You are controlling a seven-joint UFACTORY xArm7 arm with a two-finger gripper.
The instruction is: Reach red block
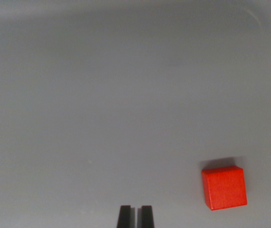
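At the bottom edge the pincer shows two dark fingertips nearly together, only a thin slit between them and nothing held, while the red block lies on the grey bench toward the wrist view's right, apart from it.

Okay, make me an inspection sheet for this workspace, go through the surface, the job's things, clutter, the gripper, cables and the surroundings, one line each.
Surface: plain grey surface, bare and even; a faint curved edge shows at the top right corner.
Job's things: one red block, resting flat at the wrist view's lower right, casting a small shadow behind it.
Clutter: nothing seen.
Grippers: gripper at the bottom edge, only the two dark fingertips show, nearly together with a thin gap, holding nothing; it sits to the wrist view's left of the block and apart from it.
Cables: nothing seen.
Surroundings: nothing seen beyond the grey surface.
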